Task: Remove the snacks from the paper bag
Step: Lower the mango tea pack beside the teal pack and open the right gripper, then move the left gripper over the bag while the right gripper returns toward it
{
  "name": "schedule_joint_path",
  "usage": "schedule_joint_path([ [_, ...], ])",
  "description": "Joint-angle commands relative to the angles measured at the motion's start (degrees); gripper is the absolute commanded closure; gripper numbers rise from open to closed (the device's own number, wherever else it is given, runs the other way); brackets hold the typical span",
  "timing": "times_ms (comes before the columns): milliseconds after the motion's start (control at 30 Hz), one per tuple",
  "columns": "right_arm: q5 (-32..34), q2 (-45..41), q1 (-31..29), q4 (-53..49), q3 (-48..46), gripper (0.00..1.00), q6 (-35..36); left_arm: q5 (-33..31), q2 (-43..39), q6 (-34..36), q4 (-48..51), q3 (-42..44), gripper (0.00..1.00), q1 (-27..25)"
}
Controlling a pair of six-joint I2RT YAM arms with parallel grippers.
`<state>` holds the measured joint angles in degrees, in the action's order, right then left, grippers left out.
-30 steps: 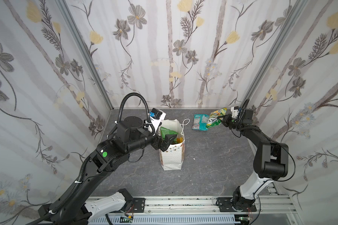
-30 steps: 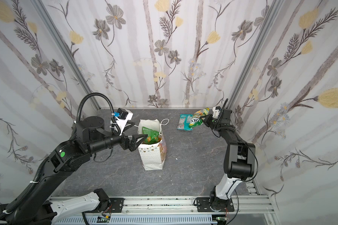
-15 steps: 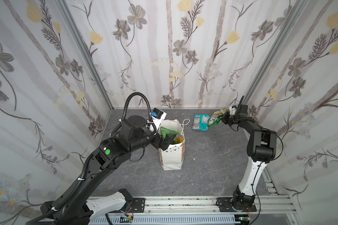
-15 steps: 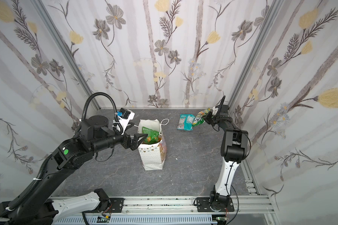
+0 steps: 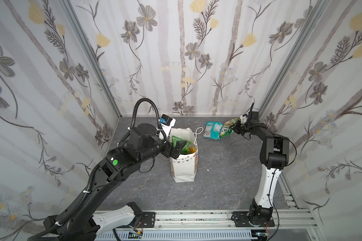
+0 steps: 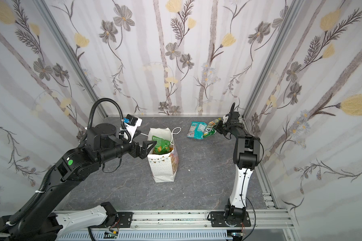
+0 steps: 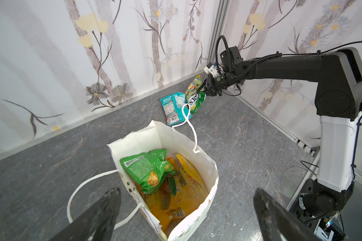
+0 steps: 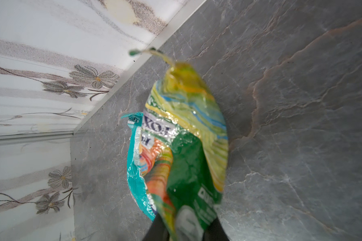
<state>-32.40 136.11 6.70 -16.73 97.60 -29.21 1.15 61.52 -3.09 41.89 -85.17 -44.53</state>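
The white paper bag (image 5: 184, 167) (image 6: 163, 167) (image 7: 155, 135) stands upright and open mid-floor. Inside it are snacks: a green packet (image 7: 144, 169) on top, a large orange-yellow one (image 7: 176, 200) and a yellow one (image 7: 186, 167). My left gripper (image 5: 179, 148) (image 6: 148, 148) (image 7: 186, 191) hovers open over the bag's mouth, holding nothing. A teal packet (image 5: 212, 129) (image 6: 196, 129) (image 8: 134, 177) lies at the far right. A second green packet (image 5: 227, 127) (image 6: 210, 128) (image 8: 188, 135) leans on it, blurred. Its end sits between the fingers of my right gripper (image 5: 236, 127) (image 6: 218, 126) (image 8: 186, 233).
Floral walls close in the grey marbled floor on three sides, and the right gripper works close to the far right corner. One cord handle (image 7: 190, 125) of the bag hangs outward toward the teal packet. A metal rail (image 5: 196, 217) runs along the front.
My right arm has drawn its elbow back and carried the green packet down against the teal one; the packet now looks blurred. My left arm has shifted slightly at the bag.
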Motion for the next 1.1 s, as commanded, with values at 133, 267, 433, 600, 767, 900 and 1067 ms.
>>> schedule_joint_path([
  [133,5.3,-1.9,0.1,-2.8,0.3,0.58,3.8,-1.1,0.4,-1.0,-0.2,-0.5,0.00,0.1],
  [267,8.5,-3.6,0.0,-3.9,-0.2,0.50,5.5,-0.8,0.7,-1.1,-0.3,-1.0,0.00,0.1],
  [433,13.7,-6.0,0.0,-6.1,-0.2,0.41,8.2,0.8,1.1,-1.4,0.0,-1.9,0.00,0.1],
  [600,15.5,-10.6,-0.2,-7.4,-0.3,0.37,9.5,0.2,1.7,-1.6,-0.2,-3.3,0.00,0.1],
  [767,15.0,-18.5,-2.5,-6.7,-2.0,0.35,9.7,-4.2,4.2,-3.0,0.9,-6.1,0.00,0.1],
  [900,12.6,-27.2,-5.2,-4.1,-5.3,0.29,8.9,-10.2,7.6,-4.7,3.2,-9.3,0.00,0.1],
  [1067,10.4,-38.7,-9.1,1.5,-11.6,0.20,6.3,-14.8,13.9,-7.2,7.5,-14.6,0.00,0.9],
])
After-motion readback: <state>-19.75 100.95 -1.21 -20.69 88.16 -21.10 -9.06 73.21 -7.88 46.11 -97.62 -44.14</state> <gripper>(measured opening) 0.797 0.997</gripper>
